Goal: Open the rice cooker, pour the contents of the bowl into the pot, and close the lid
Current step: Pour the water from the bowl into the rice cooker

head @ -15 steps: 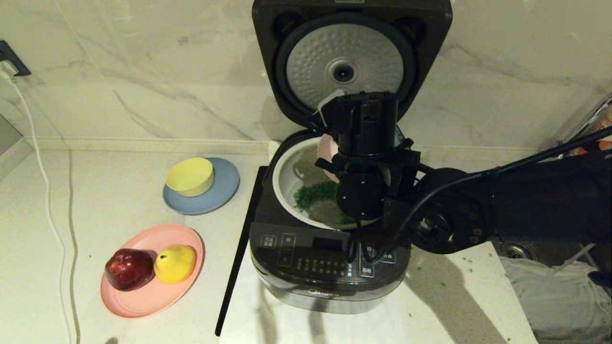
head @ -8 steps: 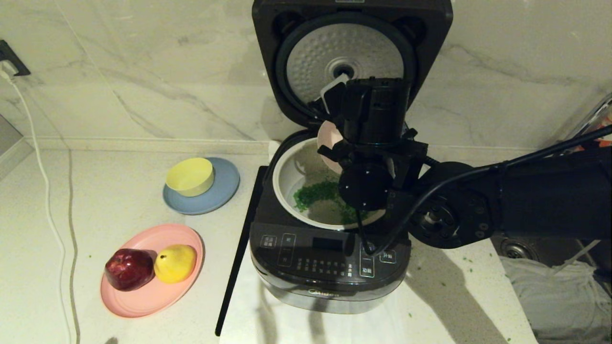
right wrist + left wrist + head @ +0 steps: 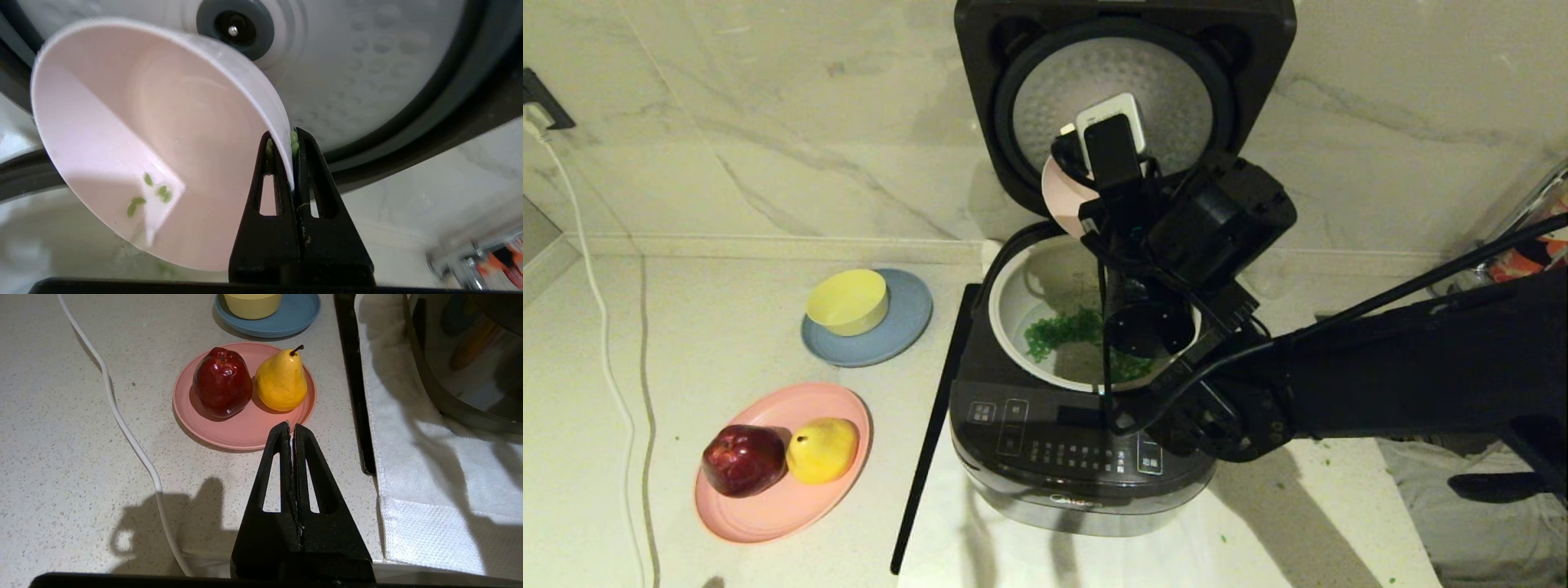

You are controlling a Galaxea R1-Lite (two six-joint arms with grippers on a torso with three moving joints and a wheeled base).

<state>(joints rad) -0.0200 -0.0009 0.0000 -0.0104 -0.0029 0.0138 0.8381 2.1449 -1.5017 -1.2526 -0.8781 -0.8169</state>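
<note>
Head view shows the right gripper (image 3: 1094, 175) above the far side of the open rice cooker (image 3: 1086, 425), its wrist hiding most of the bowl (image 3: 1058, 192) and part of the pot (image 3: 1013, 302). Its jaws are clenched on the bowl's rim. The contents (image 3: 1062, 331) lie in the pot; a few bits cling inside the bowl. The left gripper (image 3: 291, 430), jaws closed and empty, hangs over the bench (image 3: 61, 437).

Warm, dim indoor light, hard shadows on the counter (image 3: 727, 343) — soft blur on the near bowl (image 3: 135, 134), lid (image 3: 367, 61) behind hazy
</note>
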